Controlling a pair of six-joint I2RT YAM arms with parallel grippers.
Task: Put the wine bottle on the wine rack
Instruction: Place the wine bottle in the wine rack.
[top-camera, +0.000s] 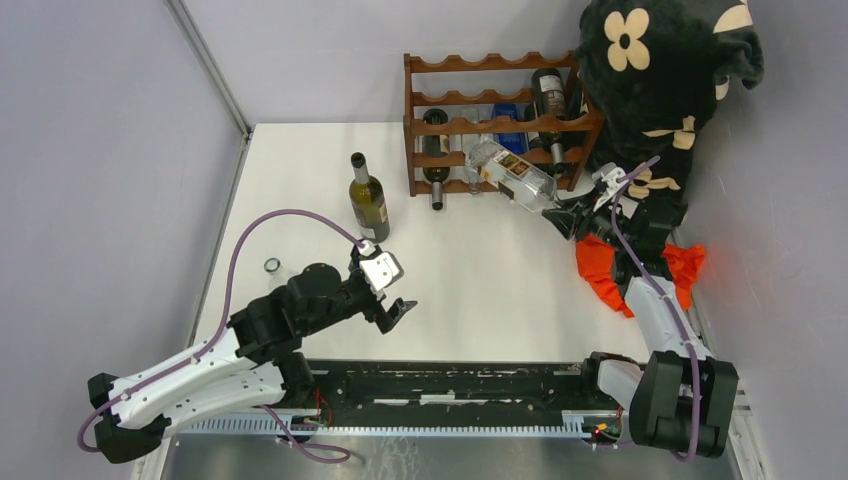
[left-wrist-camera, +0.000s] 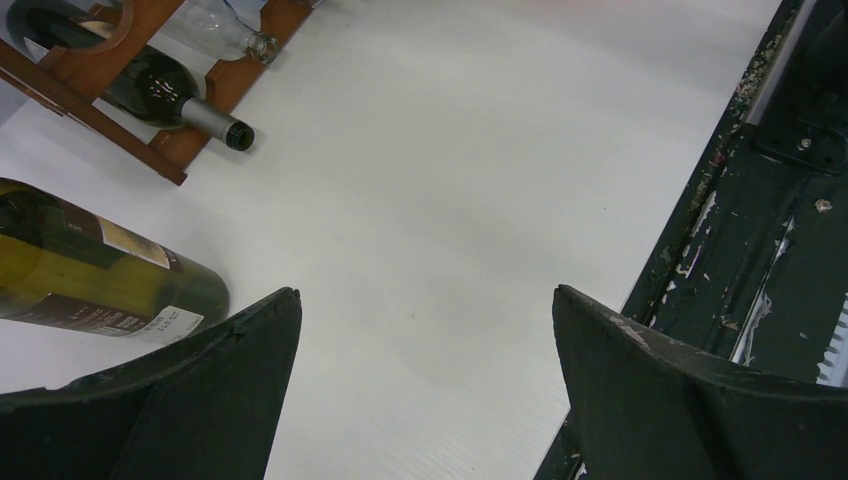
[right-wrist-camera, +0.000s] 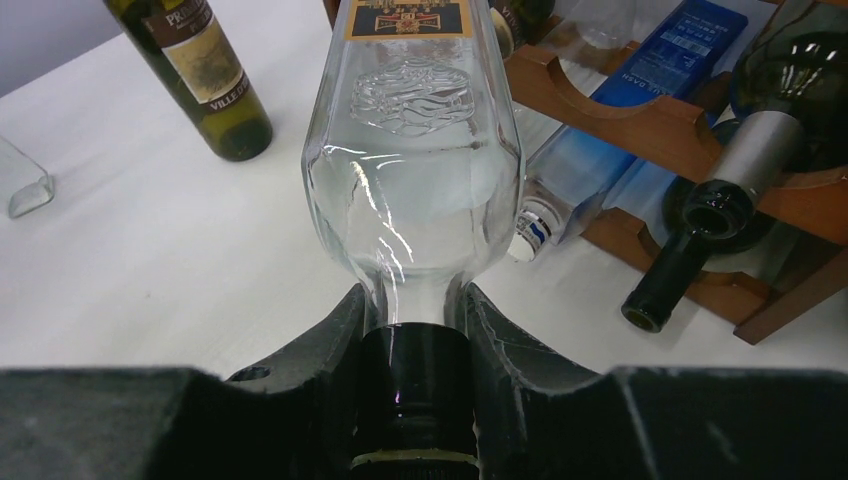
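A clear glass wine bottle (top-camera: 510, 172) (right-wrist-camera: 415, 170) with a black cap and a gold label hangs tilted in the air, its base toward the lower tiers of the reddish-brown wine rack (top-camera: 490, 63) (right-wrist-camera: 660, 120). My right gripper (top-camera: 562, 212) (right-wrist-camera: 415, 330) is shut on its neck, around the cap. My left gripper (top-camera: 395, 312) (left-wrist-camera: 425, 300) stands open over bare table, with nothing between its fingers. A green wine bottle (top-camera: 368, 200) (left-wrist-camera: 90, 270) (right-wrist-camera: 200, 70) stands upright on the table left of the rack, beyond the left gripper.
The rack holds dark bottles (right-wrist-camera: 700, 240) (left-wrist-camera: 170, 95) and a blue one (right-wrist-camera: 640, 70). A clear glass bottle stands at the table's left. Black flowered cloth (top-camera: 660, 60) and orange cloth (top-camera: 600, 265) sit right of the rack. A dark rail (left-wrist-camera: 760, 250) runs along the near edge.
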